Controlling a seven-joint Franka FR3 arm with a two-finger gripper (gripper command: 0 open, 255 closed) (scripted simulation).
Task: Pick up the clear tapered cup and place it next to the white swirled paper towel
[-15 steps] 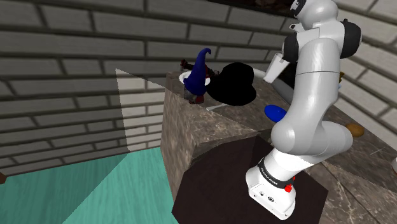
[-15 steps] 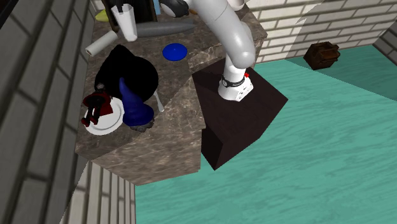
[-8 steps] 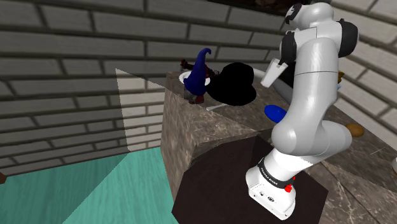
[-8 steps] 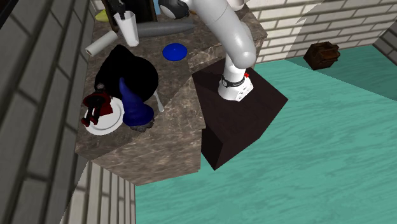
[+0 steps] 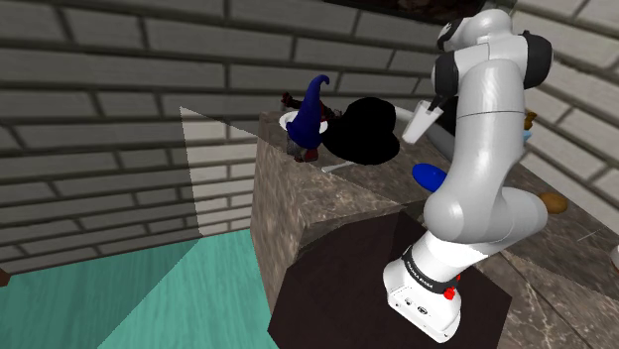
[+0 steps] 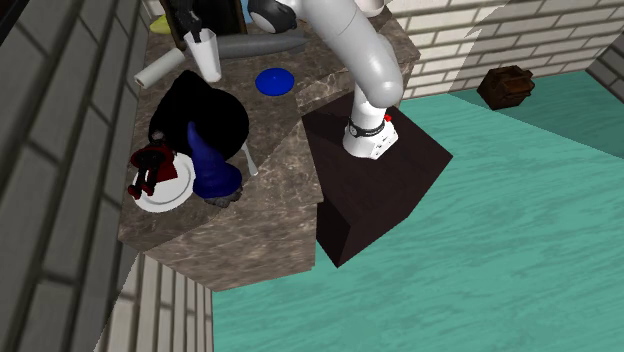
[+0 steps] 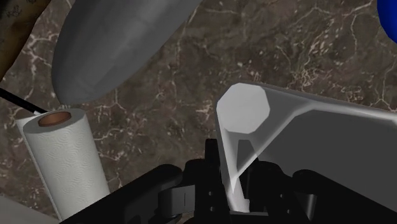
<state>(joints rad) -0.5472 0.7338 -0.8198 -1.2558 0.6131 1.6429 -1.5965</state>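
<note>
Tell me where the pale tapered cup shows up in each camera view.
Shoulder view: the cup is in the upper right.
Second exterior view: it is near the top, left of centre.
Wrist view: it is clasped in the gripper.
Shared landmark: the blue disc.

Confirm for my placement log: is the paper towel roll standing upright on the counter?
No, the paper towel roll lies on its side on the counter.

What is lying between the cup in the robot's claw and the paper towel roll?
Nothing: in the wrist view, the stretch between the cup and the paper towel roll is bare dark marbled counter.
</note>
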